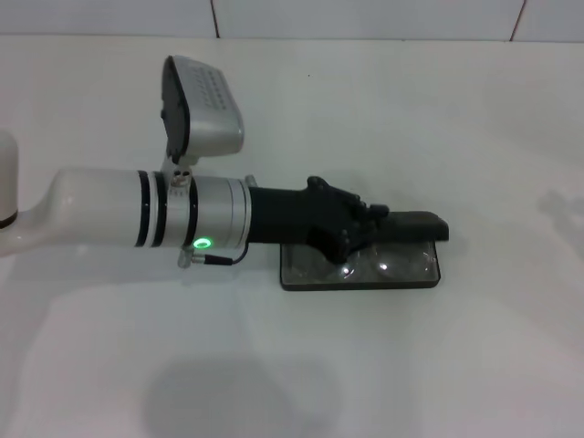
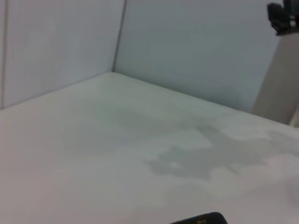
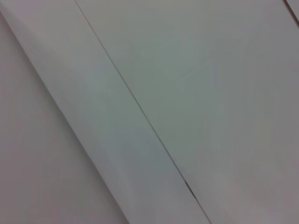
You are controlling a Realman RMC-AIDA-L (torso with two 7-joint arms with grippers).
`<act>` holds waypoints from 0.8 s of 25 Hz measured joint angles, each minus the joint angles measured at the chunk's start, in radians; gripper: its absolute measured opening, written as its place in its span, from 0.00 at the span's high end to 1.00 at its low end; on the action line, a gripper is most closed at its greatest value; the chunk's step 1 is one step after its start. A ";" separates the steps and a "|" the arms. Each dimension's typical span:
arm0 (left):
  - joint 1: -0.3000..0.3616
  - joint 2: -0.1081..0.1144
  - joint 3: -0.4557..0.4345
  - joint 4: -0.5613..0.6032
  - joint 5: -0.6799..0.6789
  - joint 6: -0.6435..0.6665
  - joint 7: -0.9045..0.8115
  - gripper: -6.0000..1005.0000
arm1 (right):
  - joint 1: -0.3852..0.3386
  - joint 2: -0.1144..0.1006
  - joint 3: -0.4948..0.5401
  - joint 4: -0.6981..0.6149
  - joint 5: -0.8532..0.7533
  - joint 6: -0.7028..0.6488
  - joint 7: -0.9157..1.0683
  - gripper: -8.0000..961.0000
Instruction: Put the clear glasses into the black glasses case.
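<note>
The black glasses case (image 1: 297, 278) lies open at the middle of the white table, its lid (image 1: 422, 224) raised along the far side. The clear glasses (image 1: 388, 266) lie in the case's tray and show mainly as glints on the lens. My left arm reaches in from the left, and my left gripper (image 1: 358, 234) hangs low over the left half of the case, covering part of the glasses. A black sliver of the case (image 2: 202, 218) shows in the left wrist view. My right gripper shows partly at the top right of the left wrist view.
The white table (image 1: 438, 119) runs back to white wall panels (image 1: 365, 18). A black part of my right gripper shows at the edge of the left wrist view. The right wrist view shows only white panels (image 3: 187, 93).
</note>
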 joint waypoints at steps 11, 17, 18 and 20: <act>0.021 -0.004 0.143 0.069 -0.008 0.007 0.003 0.77 | -0.007 -0.001 -0.001 0.027 0.000 -0.025 -0.002 0.76; 0.081 -0.004 0.153 0.152 -0.009 0.044 0.003 0.75 | -0.014 -0.002 -0.002 0.037 0.000 -0.051 -0.013 0.76; 0.094 -0.003 0.152 0.179 -0.009 0.065 0.002 0.75 | -0.015 -0.003 -0.002 0.037 -0.002 -0.060 -0.017 0.76; 0.144 -0.001 0.148 0.273 -0.018 0.116 -0.011 0.75 | -0.013 -0.004 -0.004 0.037 -0.030 -0.103 -0.049 0.76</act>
